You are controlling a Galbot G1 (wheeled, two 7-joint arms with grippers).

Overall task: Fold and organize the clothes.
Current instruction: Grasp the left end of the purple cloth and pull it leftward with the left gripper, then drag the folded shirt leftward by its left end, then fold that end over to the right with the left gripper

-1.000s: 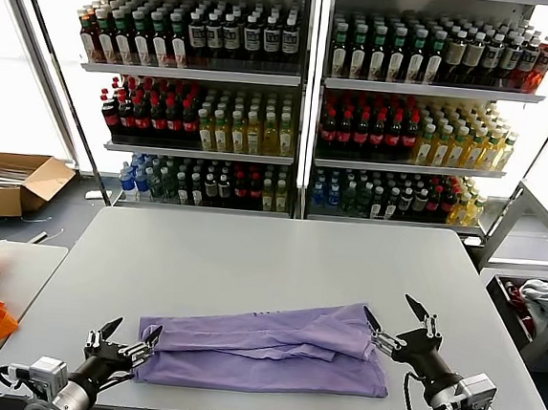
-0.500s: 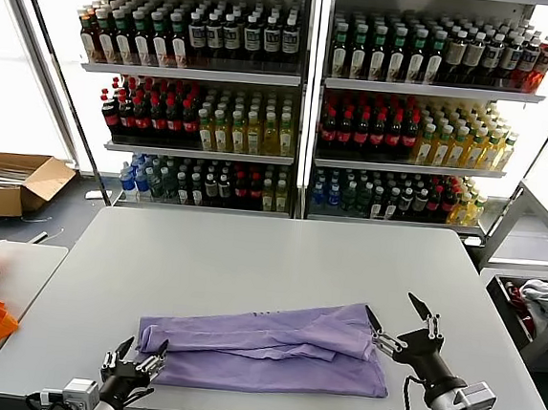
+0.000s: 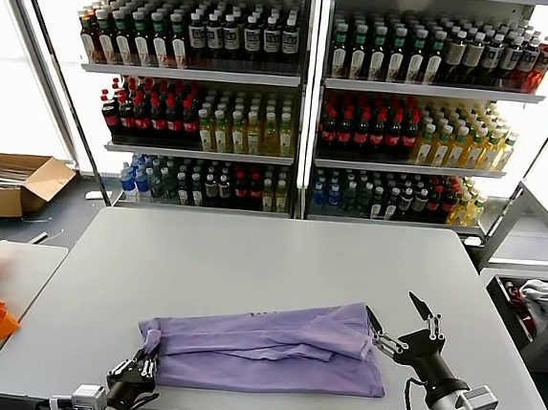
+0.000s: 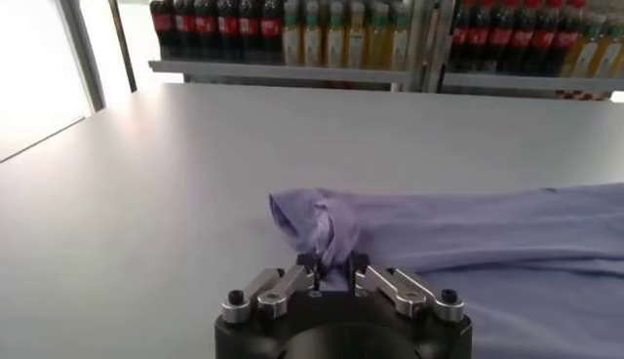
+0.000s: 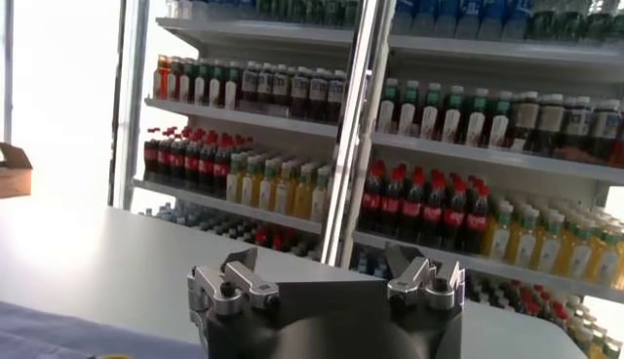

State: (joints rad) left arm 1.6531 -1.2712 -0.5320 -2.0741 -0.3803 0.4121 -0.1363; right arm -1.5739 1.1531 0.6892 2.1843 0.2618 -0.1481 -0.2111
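Shirt [image 3: 266,348] laid part-folded lower centre of surface [image 3: 251,251]; corner pinched by left claw [image 3: 141,370], likely for next fold; right claw [image 3: 400,323] held spread beside opposite edge, nothing gripped

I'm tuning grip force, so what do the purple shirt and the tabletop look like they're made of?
T-shirt: thin, soft knit, likely cotton or a blend; matte, it creases and bunches where the left gripper pinches its corner.
Table: hard, smooth grey top, probably laminate or coated board; faint sheen, no texture.
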